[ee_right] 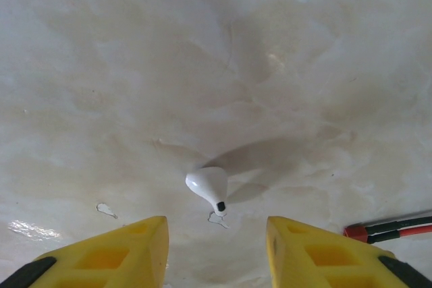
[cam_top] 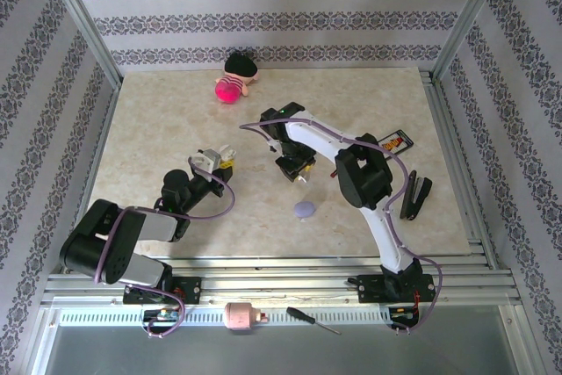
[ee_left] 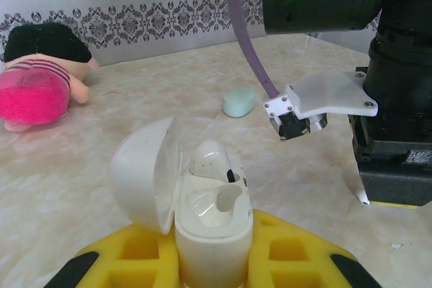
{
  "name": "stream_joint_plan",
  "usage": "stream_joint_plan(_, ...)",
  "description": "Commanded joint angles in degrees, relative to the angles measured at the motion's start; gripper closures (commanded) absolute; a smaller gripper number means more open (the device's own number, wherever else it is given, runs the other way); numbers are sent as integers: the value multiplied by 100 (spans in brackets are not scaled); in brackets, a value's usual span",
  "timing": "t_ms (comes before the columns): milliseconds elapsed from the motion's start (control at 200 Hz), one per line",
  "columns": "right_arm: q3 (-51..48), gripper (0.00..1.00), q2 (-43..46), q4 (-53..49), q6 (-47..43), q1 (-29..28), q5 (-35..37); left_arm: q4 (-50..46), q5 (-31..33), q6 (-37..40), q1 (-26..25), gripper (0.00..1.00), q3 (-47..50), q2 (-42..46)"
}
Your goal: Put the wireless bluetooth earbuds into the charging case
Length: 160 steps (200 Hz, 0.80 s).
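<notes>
The left end effector (ee_left: 212,251) is clamped on a glossy white oval plastic charging case (ee_left: 210,224), its yellow fingers (ee_left: 128,251) pressing the case from both sides. The case stands upright with its rounded lid (ee_left: 145,173) swung open to the left. One small white glossy earbud (ee_left: 211,160) already sits in the far socket, and the near socket is bare. In the top view this end effector (cam_top: 215,162) sits left of centre on the pale marbled bench (cam_top: 158,120).

The right end effector (ee_right: 216,226) points down at the bench with its yellow fingers (ee_right: 108,254) spread wide, gripping nothing. A second white glossy earbud (ee_right: 208,184) lies on the bench just ahead of the gap between them, its dark tip pointing toward the fingers. A red-tipped wire (ee_right: 388,228) lies at the right edge.

A mint oval case (ee_left: 239,102) rests farther back, a lavender oval case (cam_top: 305,209) lies near the right arm, and a pink plush doll with black hair (cam_top: 235,83) lies by the far wall.
</notes>
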State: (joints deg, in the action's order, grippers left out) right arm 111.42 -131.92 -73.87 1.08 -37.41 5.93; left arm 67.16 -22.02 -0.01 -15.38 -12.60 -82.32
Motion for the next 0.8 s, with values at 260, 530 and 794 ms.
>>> stream_joint_plan(260, 481, 61, -469, -563, 23, -118, -151, 544, -87, -74, 8, 92, 108, -118)
stream_joint_plan(530, 566, 65, -692, -561, 79, -92, 109, 532, -125, -69, 8, 92, 117, -99)
stream_joint_plan(794, 640, 68, -789, -521, 109, -58, 90, 465, -144, -61, 1, 92, 109, -54)
